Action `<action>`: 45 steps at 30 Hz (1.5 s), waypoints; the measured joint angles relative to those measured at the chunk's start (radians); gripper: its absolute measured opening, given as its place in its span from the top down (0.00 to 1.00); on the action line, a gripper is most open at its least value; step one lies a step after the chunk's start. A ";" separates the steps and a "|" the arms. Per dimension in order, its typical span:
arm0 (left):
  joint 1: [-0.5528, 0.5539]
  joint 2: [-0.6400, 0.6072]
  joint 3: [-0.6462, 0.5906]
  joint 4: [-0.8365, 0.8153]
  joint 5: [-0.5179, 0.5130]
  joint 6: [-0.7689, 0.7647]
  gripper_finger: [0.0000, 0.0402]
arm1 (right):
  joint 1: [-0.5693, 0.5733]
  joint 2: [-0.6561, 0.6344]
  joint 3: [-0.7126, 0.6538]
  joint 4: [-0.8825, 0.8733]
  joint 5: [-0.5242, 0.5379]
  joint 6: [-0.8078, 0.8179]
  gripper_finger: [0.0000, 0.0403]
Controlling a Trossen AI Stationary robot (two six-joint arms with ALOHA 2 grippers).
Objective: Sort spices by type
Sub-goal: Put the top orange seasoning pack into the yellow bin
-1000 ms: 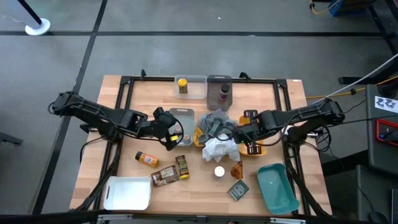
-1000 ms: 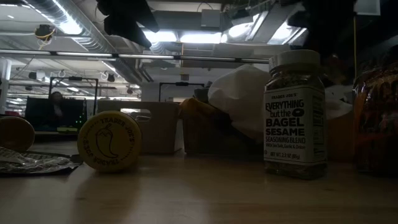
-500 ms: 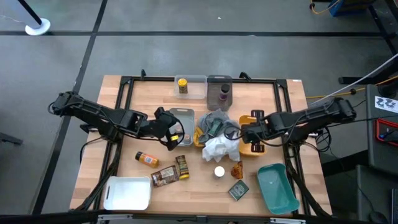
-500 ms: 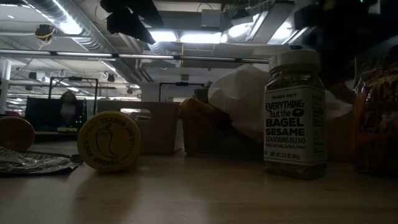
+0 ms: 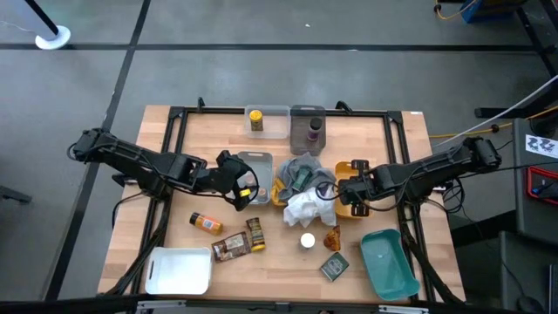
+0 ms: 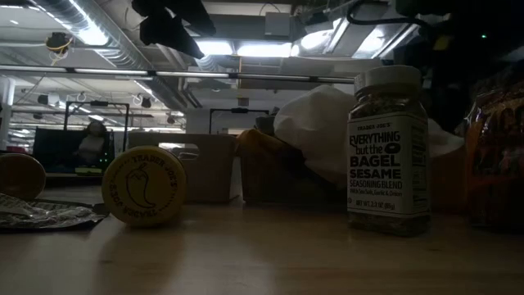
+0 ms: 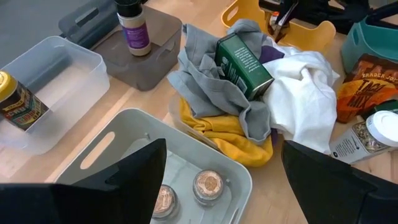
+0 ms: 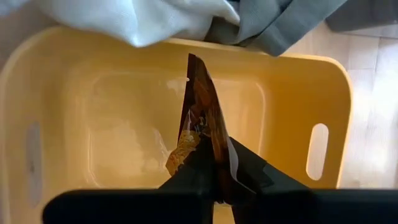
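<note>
R gripper: clenching a brown packet by its lower edge, fingers pressed tight on it; hovering over the yellow tray, packet standing edge-on above the tray floor. In high view it's sitting over that tray, R of the cloth pile.
L gripper: fingers spread wide, gripping nothing; hanging over the grey tray at table centre-left.
Grey tray contents: two tiny round pots lying side by side near one corner.
Clear tray: holding a yellow jar, upright, at the table's far edge.
Dark grey tray: just beside the clear one, holding a dark brown-purple jar, upright.
Cloth pile: grey cloth draping over a yellow cloth, white cloth next to it; a green tin resting tilted on the grey cloth.
Orange bottle: lying on its side on bare table, near side, L of centre.
Packets on table: one brown packet and a yellow-lidded jar lying close together R of the orange bottle; another packet lying near the teal tray.
White-lid jar: standing upright on the table, label reading "Everything but the Bagel Sesame"; in low view close to camera.
Dark flat tin: lying near the front edge, just beside the teal tray.
White tray: sitting at the near-L corner.
Yellow round lid: showing face-on in low view, on edge on the table.
</note>
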 joint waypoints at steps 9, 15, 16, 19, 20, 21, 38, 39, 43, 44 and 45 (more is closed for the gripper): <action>0.000 0.000 0.000 -0.005 0.000 0.000 0.25 | 0.000 0.000 0.000 0.003 0.000 -0.001 0.91; 0.000 0.000 0.000 -0.005 0.000 0.000 0.25 | 0.000 0.000 0.000 0.002 -0.001 -0.001 0.91; 0.000 0.000 0.000 -0.005 0.000 0.000 0.25 | 0.000 0.000 0.000 0.002 -0.002 -0.001 0.91; 0.000 0.000 0.000 -0.006 0.000 -0.001 0.25 | 0.000 0.000 0.000 0.002 -0.008 -0.001 0.91; 0.000 0.000 0.000 -0.006 0.000 -0.001 0.25 | 0.000 0.000 0.000 0.002 -0.008 -0.001 0.90; 0.000 0.000 0.000 -0.006 0.000 -0.001 0.25 | 0.000 0.000 0.000 0.001 -0.008 -0.001 0.89; 0.001 0.006 0.000 0.036 -0.001 -0.107 0.25 | 0.000 -0.008 0.001 -0.021 -0.008 -0.001 0.65; 0.001 0.010 0.000 0.056 0.000 -0.105 0.25 | 0.000 -0.017 0.002 -0.023 -0.008 -0.002 0.65; 0.002 0.043 0.000 0.204 0.001 -0.058 0.25 | 0.000 -0.076 0.020 -0.062 -0.002 -0.008 0.65; 0.002 0.054 0.000 0.249 0.001 -0.035 0.25 | 0.000 -0.098 0.023 -0.065 0.005 -0.011 0.65; 0.005 0.065 0.000 0.297 0.002 -0.011 0.25 | 0.000 -0.125 0.023 -0.064 0.010 -0.020 0.65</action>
